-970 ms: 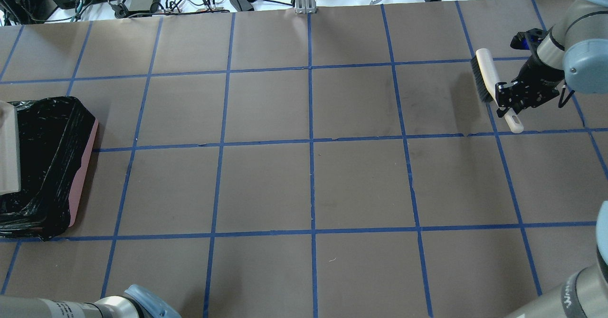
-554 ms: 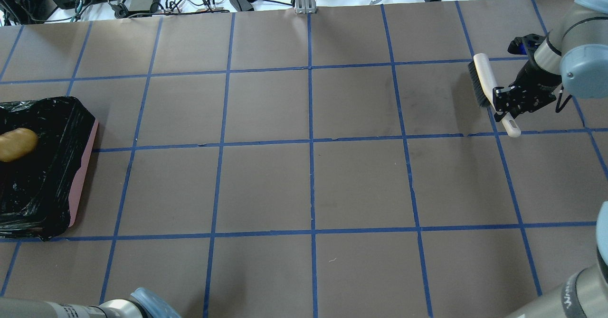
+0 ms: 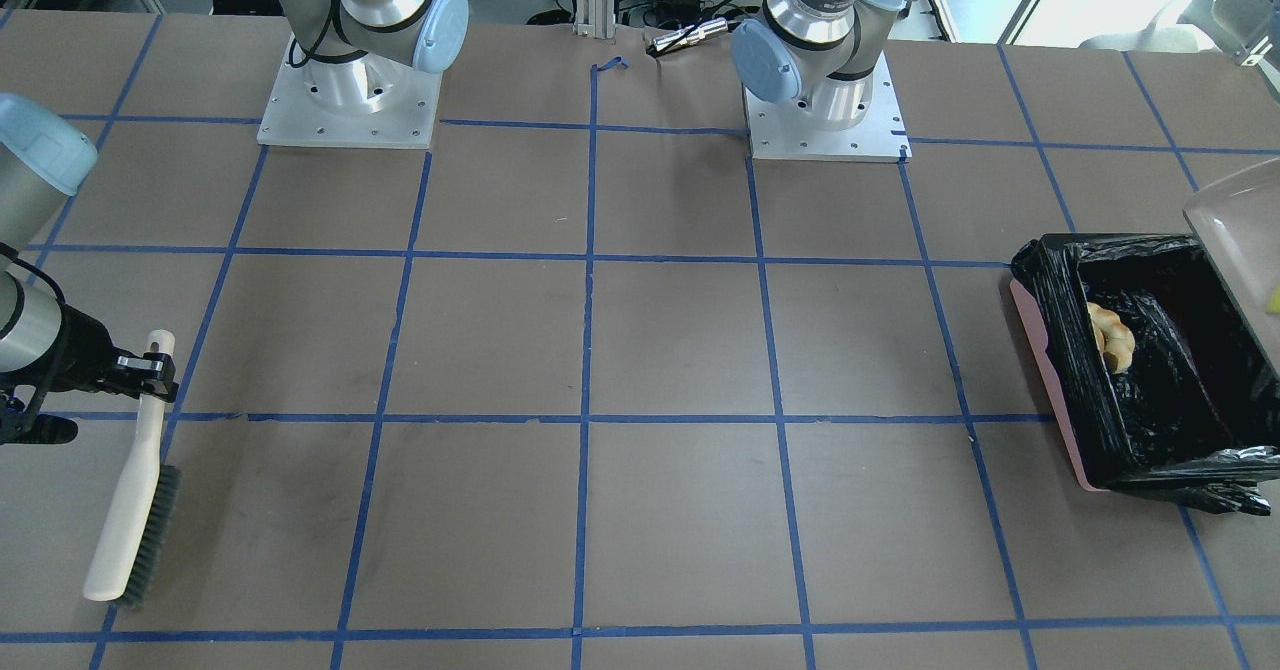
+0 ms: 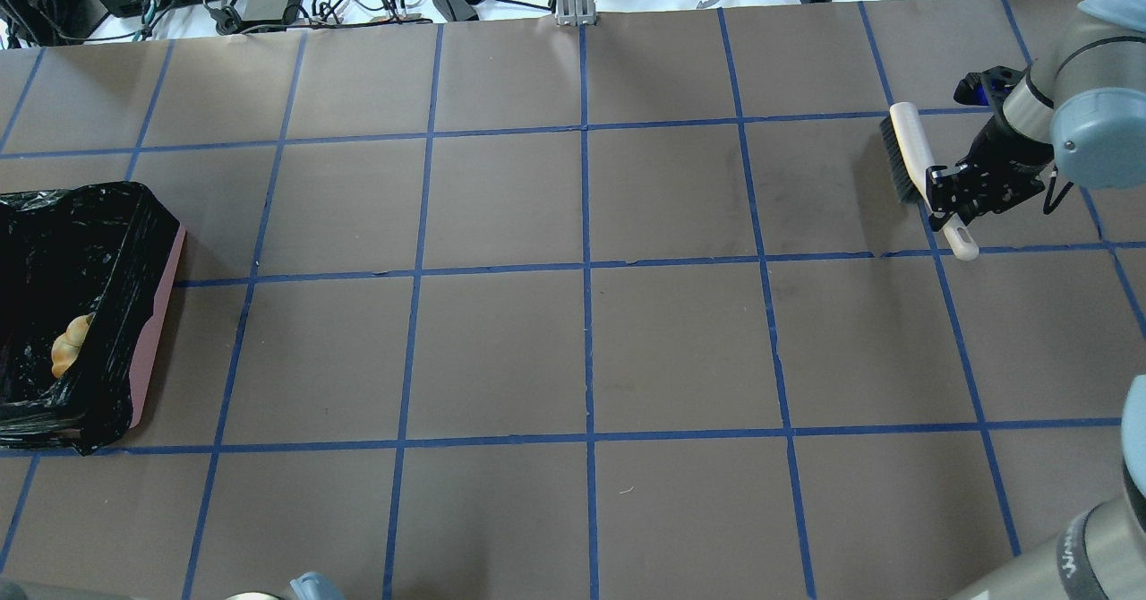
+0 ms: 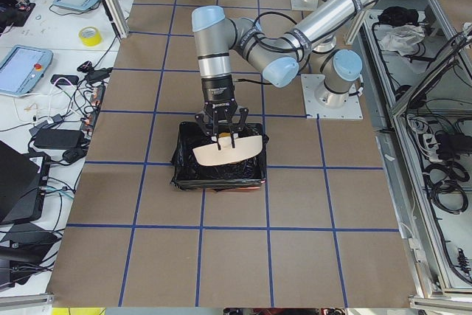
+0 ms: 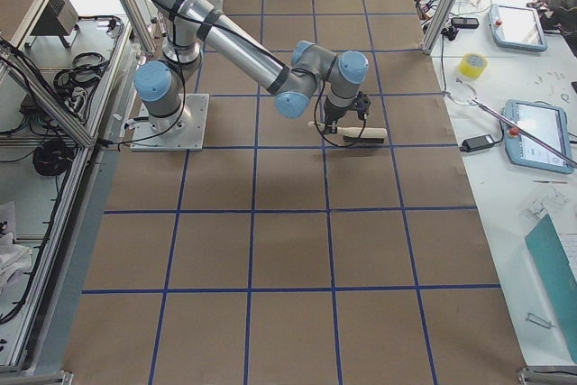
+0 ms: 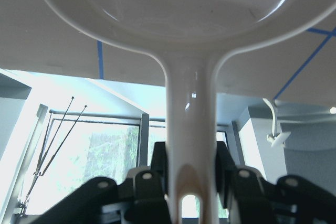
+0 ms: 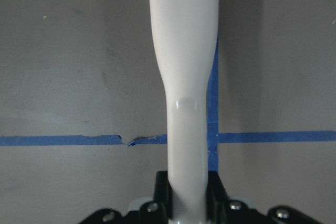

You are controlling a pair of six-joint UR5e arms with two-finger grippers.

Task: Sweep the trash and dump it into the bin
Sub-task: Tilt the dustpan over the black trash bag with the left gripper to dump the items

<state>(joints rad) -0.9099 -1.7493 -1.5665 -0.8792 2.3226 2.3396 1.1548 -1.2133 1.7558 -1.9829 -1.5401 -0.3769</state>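
While reaching down at a slant over the black-lined pinkish bin (image 4: 134, 251) at nine o'clock, my left gripper (image 5: 223, 129) clamps the beige plastic dustpan (image 5: 228, 153) by its handle.

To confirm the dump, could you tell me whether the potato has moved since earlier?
Yes: in the overhead view, the potato slid toward the bin's near end.

The table (image 4: 501, 358) was covered in brown paper and marked into squares by blue tape (image 4: 586, 224). The black-lined pink bin (image 4: 154, 331) stood on it at the robot's left end. Two metal mounting plates (image 3: 300, 128) (image 3: 870, 138) sat under the arm bases.
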